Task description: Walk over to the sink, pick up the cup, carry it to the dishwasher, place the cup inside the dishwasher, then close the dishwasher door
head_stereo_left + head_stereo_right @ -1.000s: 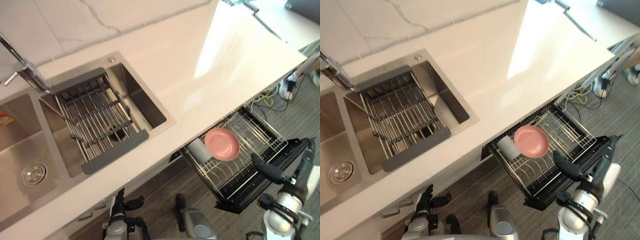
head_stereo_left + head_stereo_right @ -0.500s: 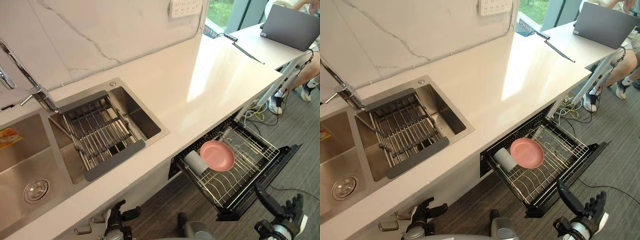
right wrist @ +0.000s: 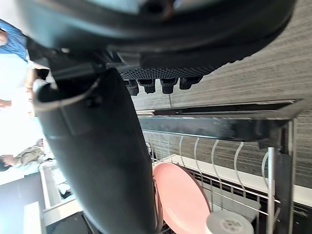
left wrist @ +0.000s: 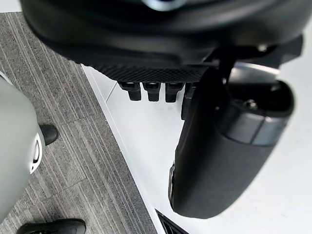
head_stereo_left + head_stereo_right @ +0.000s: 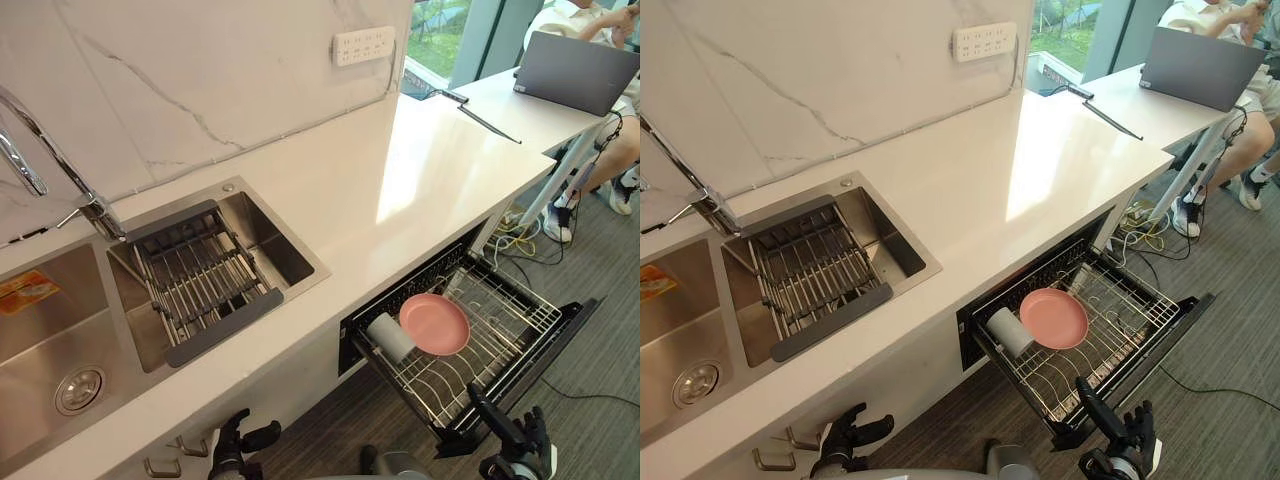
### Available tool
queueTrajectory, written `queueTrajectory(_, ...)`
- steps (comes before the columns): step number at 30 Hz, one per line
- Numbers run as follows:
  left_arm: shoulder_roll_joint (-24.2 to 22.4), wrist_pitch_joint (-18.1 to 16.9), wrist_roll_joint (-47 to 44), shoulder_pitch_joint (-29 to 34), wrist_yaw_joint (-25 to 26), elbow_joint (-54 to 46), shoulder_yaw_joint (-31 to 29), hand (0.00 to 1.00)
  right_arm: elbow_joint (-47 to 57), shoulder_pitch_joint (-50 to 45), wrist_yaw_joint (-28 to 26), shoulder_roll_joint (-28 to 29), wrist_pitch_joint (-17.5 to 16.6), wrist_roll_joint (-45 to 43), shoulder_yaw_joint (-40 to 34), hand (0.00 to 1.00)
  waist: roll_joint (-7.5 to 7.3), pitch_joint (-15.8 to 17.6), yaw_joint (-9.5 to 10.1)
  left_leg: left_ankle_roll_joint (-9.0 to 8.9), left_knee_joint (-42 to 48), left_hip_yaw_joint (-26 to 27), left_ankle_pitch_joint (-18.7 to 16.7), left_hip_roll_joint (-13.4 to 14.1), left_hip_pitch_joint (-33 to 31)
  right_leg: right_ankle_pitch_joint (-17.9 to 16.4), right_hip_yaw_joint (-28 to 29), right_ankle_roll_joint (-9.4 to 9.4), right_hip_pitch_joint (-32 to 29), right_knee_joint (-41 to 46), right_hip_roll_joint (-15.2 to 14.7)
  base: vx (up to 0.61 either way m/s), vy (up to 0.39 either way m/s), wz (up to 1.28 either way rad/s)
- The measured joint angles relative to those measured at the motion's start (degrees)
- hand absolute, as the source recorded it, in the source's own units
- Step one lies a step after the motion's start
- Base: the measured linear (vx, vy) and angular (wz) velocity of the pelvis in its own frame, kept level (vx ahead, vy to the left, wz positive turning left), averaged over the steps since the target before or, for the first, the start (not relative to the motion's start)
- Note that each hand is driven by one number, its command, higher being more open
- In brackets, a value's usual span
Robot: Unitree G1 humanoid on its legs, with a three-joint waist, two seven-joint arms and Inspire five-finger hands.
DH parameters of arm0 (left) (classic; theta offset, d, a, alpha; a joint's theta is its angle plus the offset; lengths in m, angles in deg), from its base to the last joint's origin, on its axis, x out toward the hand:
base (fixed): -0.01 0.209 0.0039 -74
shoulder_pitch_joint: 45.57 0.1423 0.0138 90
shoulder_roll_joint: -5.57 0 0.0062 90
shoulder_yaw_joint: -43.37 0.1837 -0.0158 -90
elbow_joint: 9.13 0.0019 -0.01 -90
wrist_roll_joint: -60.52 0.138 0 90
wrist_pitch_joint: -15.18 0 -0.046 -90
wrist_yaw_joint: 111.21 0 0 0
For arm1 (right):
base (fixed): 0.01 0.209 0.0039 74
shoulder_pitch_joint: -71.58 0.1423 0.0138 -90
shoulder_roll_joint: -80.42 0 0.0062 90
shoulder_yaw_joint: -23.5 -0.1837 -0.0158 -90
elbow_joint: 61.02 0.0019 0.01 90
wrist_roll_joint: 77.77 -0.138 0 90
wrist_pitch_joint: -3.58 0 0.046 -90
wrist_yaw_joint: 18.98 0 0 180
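Looks from farther back than a second ago, a camera shift, taking in one wall socket strip [image 5: 363, 45] and one laptop [image 5: 575, 72]. Finds the one cup [image 5: 388, 336] as before, on its side in the pulled-out dishwasher rack [image 5: 500, 332], just beside one pink plate [image 5: 434, 324]. Sees the right hand [image 5: 1130, 440] lower now, near the rack's front corner, fingers straight and spread, holding nothing; left hand [image 5: 845, 438] below the counter [image 5: 400, 170], fingers loose, also empty. Counts two basins in the sink [image 5: 290, 265], one orange label [image 5: 25, 290] in the left basin, print too small to read.
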Motion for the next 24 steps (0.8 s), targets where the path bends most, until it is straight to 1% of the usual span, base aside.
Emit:
queueTrajectory(2, 0.1, -0.3, 0.0, 0.2, -0.1, 0.0, 0.0, 1.00, -0.7, 0.6, -1.0, -0.2, 0.0, -0.1, 0.9, 1.00, 0.05, 0.0, 0.01, -0.21, -0.4, 0.0, 0.1, -0.1, -0.1, -0.1, -0.1, -0.08, -0.3, 0.2, 0.0, 0.00, 0.000, 0.00)
queueTrajectory(8, 0.2, -0.6, 0.7, 0.2, -0.2, 0.2, 0.2, 1.00, -1.4, 1.0, -1.2, -0.6, 0.0, 0.0, 1.4, 1.00, 0.19, 0.1, 0.14, -0.60, -1.3, -0.6, 0.6, -0.4, 0.0, -0.2, -0.4, -0.03, -0.4, 0.0, 0.0, 0.01, 0.004, 0.01)
queueTrajectory(14, 1.7, -1.4, 2.2, -0.3, -0.5, 2.8, 2.6, 1.00, -1.6, 0.7, -1.3, -2.9, 0.0, 0.1, 3.8, 1.00, 0.45, 0.1, -0.08, -0.35, -3.1, -4.0, 2.7, -1.5, -0.1, 0.5, -0.7, 0.29, 0.2, -2.1, -0.3, 0.01, 0.003, 0.03)
queueTrajectory(16, 2.1, -1.5, 2.6, -0.5, -0.9, 3.1, 3.7, 1.00, -1.6, 0.8, -1.3, -3.2, 0.0, 0.1, 4.3, 1.00, 0.47, 0.1, -0.05, -0.40, -3.4, -4.8, 3.2, -1.8, -0.6, 1.4, -1.3, 0.29, 0.6, -3.7, -0.3, 0.01, 0.018, 0.13)
queueTrajectory(21, 3.1, -1.7, 3.2, -1.5, -1.2, 4.9, 5.8, 1.00, -1.6, 0.9, -1.3, -6.3, 0.3, 0.4, 8.7, 1.00, 0.61, 0.2, -0.12, -0.27, -3.6, -6.6, 4.4, -1.9, -1.7, 4.4, -2.4, 0.32, 2.7, -8.7, -0.4, 0.00, 0.011, 0.12)
queueTrajectory(23, 3.5, -1.9, 3.2, -1.6, -1.2, 4.9, 6.7, 1.00, -1.6, 1.2, -1.4, -7.7, 0.8, 1.5, 10.6, 1.00, 0.61, 0.2, -0.11, -0.26, -4.2, -7.3, 5.0, -2.1, -1.9, 5.5, -2.9, 0.24, 3.5, -10.6, -0.4, -0.04, -0.001, 0.15)
queueTrajectory(24, 3.7, -2.1, 3.2, -1.6, -1.3, 4.9, 7.4, 1.00, -1.6, 1.7, -1.8, -9.3, 1.3, 3.1, 12.8, 1.00, 0.59, 0.2, -0.06, 0.01, -4.9, -8.0, 5.5, -2.3, -2.1, 6.7, -3.4, 0.14, 4.2, -12.7, -0.4, -0.05, -0.006, 0.13)
